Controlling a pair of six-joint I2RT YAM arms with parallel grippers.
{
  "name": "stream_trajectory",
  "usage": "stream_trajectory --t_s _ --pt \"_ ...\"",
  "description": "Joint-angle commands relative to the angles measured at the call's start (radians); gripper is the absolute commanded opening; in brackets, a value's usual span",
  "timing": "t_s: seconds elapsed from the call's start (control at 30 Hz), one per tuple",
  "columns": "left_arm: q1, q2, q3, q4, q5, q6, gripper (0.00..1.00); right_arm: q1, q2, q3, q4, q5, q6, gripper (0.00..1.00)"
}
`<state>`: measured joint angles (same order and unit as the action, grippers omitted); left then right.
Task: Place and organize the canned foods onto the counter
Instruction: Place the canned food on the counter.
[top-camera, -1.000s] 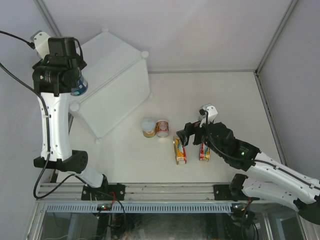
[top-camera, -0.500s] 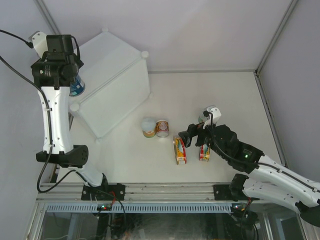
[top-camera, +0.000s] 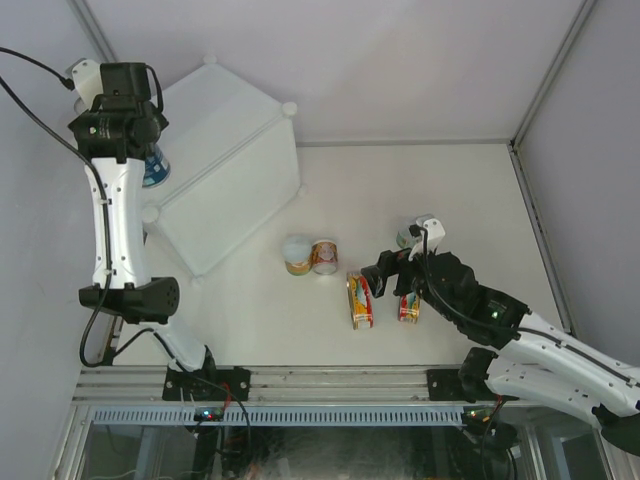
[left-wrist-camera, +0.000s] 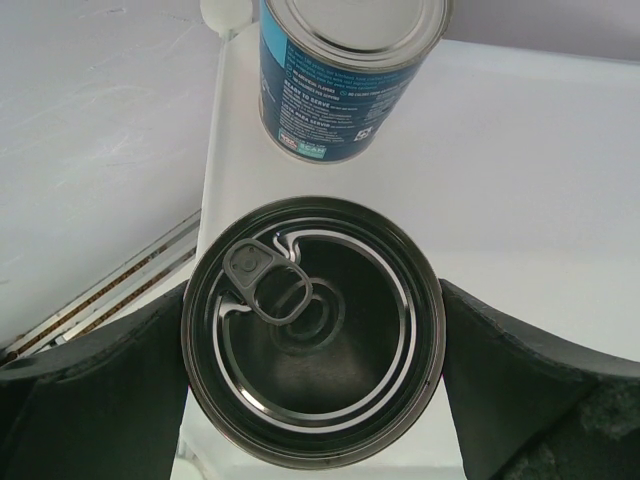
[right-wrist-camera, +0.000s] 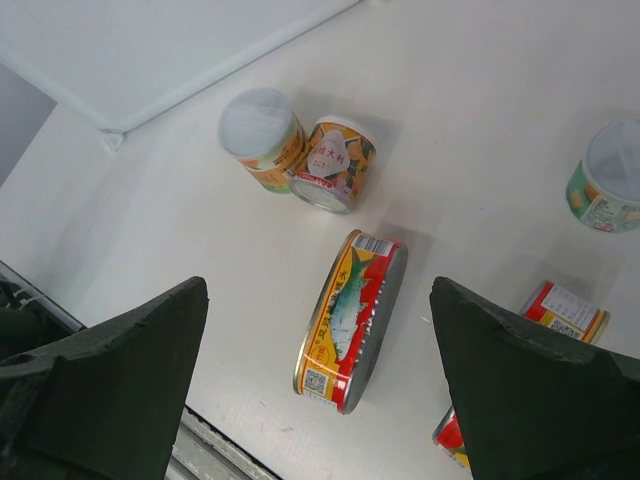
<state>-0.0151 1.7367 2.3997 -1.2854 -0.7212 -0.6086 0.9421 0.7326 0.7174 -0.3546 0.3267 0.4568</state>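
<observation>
Colours on show: a deep blue label with white print is carried by the tall can (left-wrist-camera: 345, 80), which is topped in bright silver. The ring-pull can (left-wrist-camera: 312, 330) is shown with a dark, mirror-grey lid. The box (top-camera: 225, 150) is seen in milky white and the desk (top-camera: 450, 190) in plain white. Red and yellow, with a fish motif, are displayed on the oval tin (right-wrist-camera: 350, 320); red with a white barcode patch is shown on the second tin (right-wrist-camera: 565, 308). A pale lid over a yellow-orange label is seen on the white-lidded can (right-wrist-camera: 262, 138), an orange-and-green fruit pattern on the fruit-pattern can (right-wrist-camera: 333, 163), and green under a whitish lid on the green can (right-wrist-camera: 605, 195).
</observation>
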Motion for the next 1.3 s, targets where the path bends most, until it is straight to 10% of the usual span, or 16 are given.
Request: stream_trajectory --t_s 0.0,0.47,0.8,1.27 --pt "0.019 -0.026 0.087 0.139 -0.05 0.025 0.0 -0.006 -0.004 -0.005 0.014 0.011 0.013 0.91" --pt "0.038 -0.018 0.065 0.147 -0.047 0.05 0.02 -0.021 0.025 -0.006 0.043 -0.014 0.004 0.91" --pt "0.039 -0.026 0.04 0.152 -0.008 0.038 0.65 -0.024 0.023 -0.006 0.043 -0.016 0.004 0.91" --pt "0.039 -0.049 0.011 0.165 0.016 0.031 0.98 -0.016 0.016 -0.002 0.031 -0.012 0.014 0.91"
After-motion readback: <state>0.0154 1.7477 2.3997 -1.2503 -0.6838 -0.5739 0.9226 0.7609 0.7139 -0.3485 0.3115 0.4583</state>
